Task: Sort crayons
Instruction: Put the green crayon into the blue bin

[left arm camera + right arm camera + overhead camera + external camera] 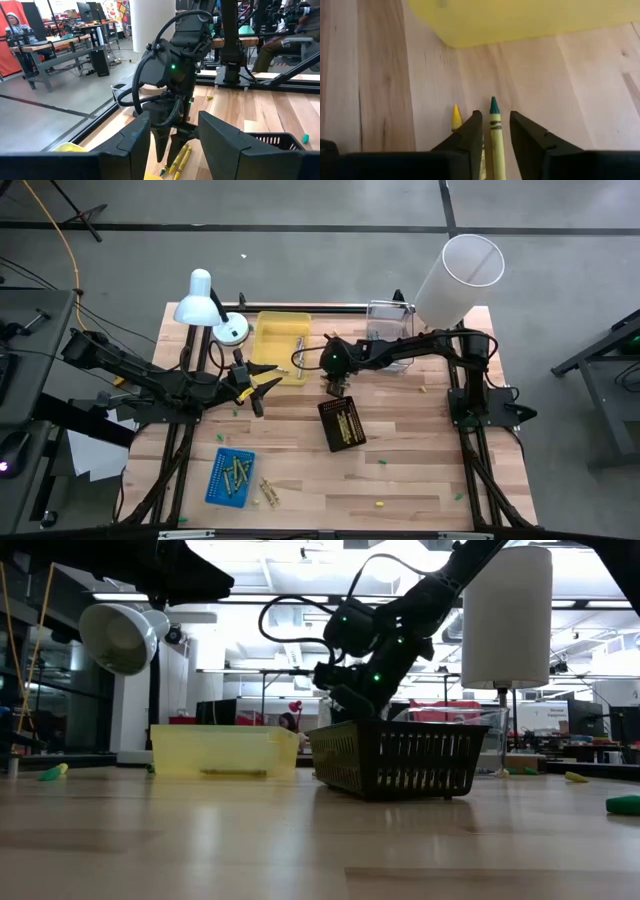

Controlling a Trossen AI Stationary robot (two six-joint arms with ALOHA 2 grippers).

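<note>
The right hand (495, 132) is down at the surface (380, 75) just short of the yellow tray (530, 17), with its two fingers narrowly parted and straddling a green crayon (495, 131). Whether the pads already bear on the crayon cannot be told; it lies between them but still looks to be resting on the wood.

To do this pick well, I judge the fingers should close squarely across the paper wrap at mid-length, not near the tip, so the stick does not pivot or squirt out. A yellow crayon (456, 118) lies just beside the green one, on the outer side of one finger and partly hidden by it. The closing finger should not drag or pinch it too. Lift straight up before swinging away from the tray.

The green crayon's long axis runs along the fingers, its pointed tip toward the yellow tray; the yellow crayon lies roughly parallel, tip the same way.

The left hand (262, 383) waits with fingers wide, beside the tray's near corner, facing the right hand.
</note>
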